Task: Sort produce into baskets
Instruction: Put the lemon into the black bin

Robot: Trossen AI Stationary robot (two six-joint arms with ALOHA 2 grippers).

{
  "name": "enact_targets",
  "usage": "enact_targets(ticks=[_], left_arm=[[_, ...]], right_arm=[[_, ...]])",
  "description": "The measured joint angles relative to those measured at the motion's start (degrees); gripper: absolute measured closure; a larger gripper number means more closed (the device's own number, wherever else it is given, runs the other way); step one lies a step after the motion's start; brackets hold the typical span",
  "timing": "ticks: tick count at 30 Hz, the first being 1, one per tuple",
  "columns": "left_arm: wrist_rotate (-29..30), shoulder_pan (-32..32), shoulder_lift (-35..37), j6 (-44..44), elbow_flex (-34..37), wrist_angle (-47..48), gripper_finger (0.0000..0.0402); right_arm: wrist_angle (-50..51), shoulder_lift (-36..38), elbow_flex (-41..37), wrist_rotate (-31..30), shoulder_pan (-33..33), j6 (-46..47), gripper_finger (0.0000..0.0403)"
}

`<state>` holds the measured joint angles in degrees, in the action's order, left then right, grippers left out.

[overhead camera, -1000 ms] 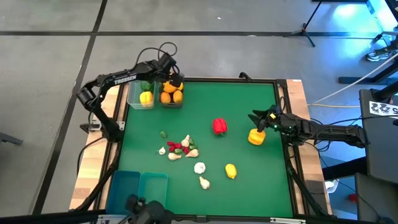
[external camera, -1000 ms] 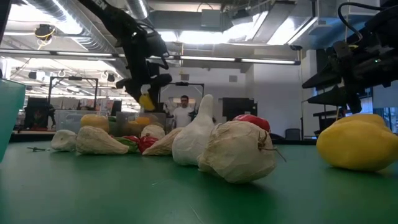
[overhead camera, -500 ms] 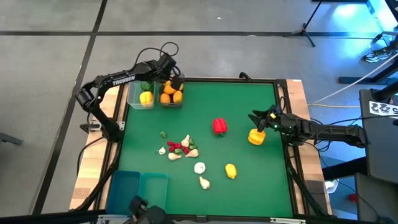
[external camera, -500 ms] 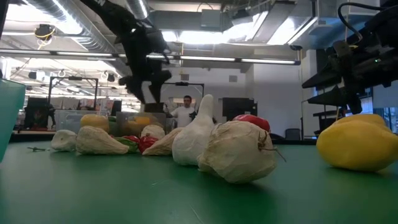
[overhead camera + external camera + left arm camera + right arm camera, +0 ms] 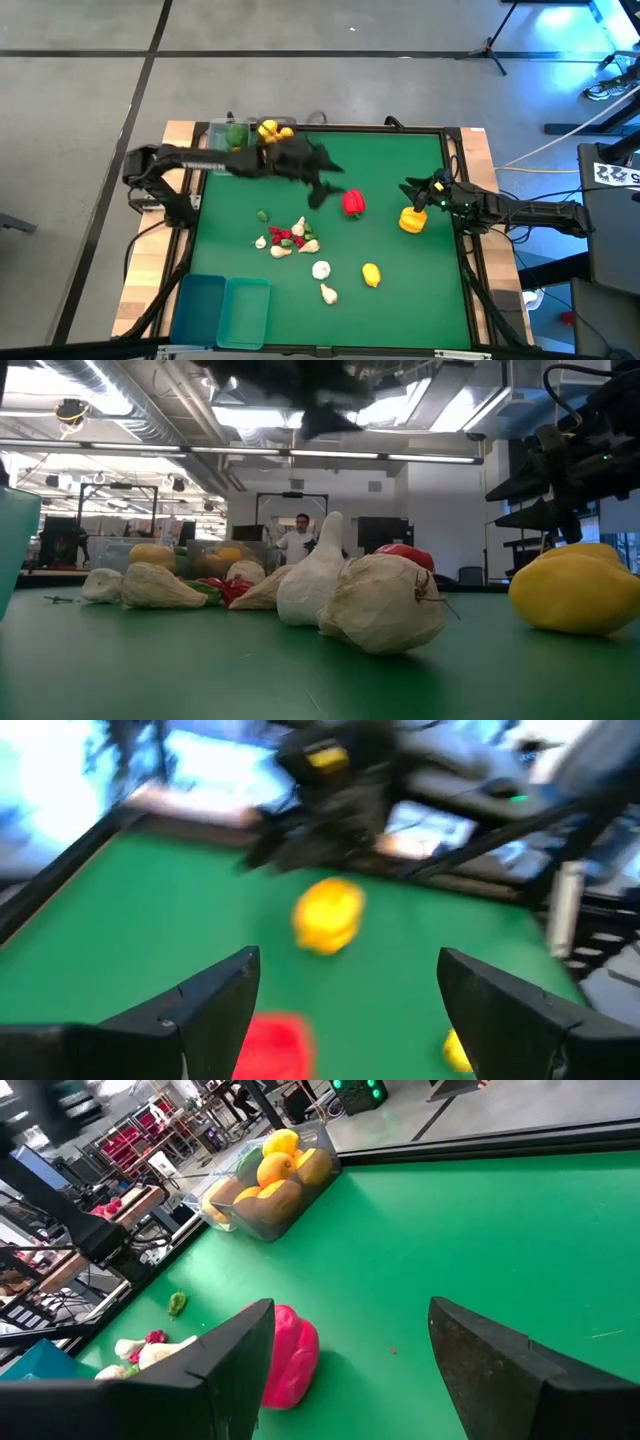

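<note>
Left gripper (image 5: 318,192) blurring over green surface (image 5: 400,170), fingers (image 5: 215,995) spread, empty, beside red pepper (image 5: 353,203). Right gripper (image 5: 412,192) hovering by yellow pepper (image 5: 412,220), fingers (image 5: 235,1355) apart, empty. Two clear baskets (image 5: 228,130) partly hidden behind arm; two teal baskets (image 5: 222,305) sitting at near edge. Garlic-chili cluster (image 5: 287,238) lying mid-surface; lemon (image 5: 371,274) apart.

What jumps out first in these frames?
The left arm, blurred, stretched across the green table, its left gripper open and empty beside the red pepper at mid-table. Next, the clear bin heaped with oranges and lemons at the far edge. The right gripper waits open by the yellow pepper on the right.
</note>
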<state>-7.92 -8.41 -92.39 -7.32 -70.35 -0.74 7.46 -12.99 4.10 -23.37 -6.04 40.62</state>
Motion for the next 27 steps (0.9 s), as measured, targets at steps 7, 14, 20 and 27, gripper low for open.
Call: enact_targets(ticks=[7,14,20,27], left_arm=[[5.83,10.79,-9.25,0.24,0.00,-16.23,0.0100],[5.82,14.76,-20.71,-4.83,-2.72,-24.32,0.0100],[5.76,16.35,-29.88,-3.86,-11.78,-23.38,0.0100],[5.64,17.22,-35.05,-3.89,-18.39,-14.43,0.0100]], right_arm=[[0.03,-0.02,0.02,0.45,0.00,-0.01,0.0142],[0.14,-0.02,0.02,3.79,0.02,-0.02,0.0142],[0.27,-0.02,0.02,6.26,0.02,-0.22,0.0142],[0.58,-0.02,0.02,6.03,0.02,-0.79,0.0142]])
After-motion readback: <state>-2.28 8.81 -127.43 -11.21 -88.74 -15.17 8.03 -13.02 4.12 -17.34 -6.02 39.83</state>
